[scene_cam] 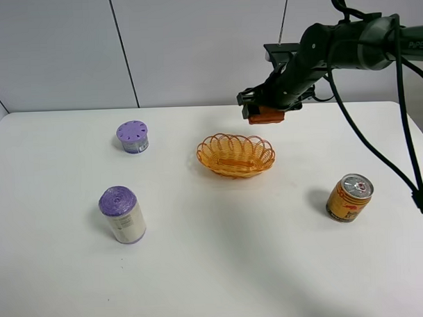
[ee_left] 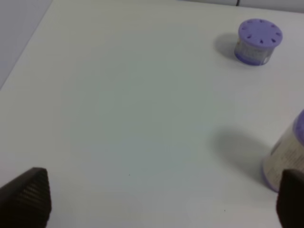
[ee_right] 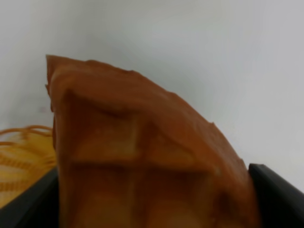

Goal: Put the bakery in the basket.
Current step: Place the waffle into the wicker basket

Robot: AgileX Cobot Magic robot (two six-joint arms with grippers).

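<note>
- The white worktop (scene_cam: 215, 269) carried the basket (scene_cam: 236, 155) near its middle, closer to the far edge than the near one.
- The right gripper (scene_cam: 264, 106) hung just beyond the basket's far right rim, jaws closed on the bakery (scene_cam: 266, 116), which was clear of the surface and not yet over the basket.
- The bakery looked light, stiff and crumbly, with a waffle-like grid. A moderate pinch on its thicker part seemed safest, since a hard squeeze could break it.
- The left gripper (ee_left: 156, 202) was spread wide over the worktop's left side, holding nothing.
</note>
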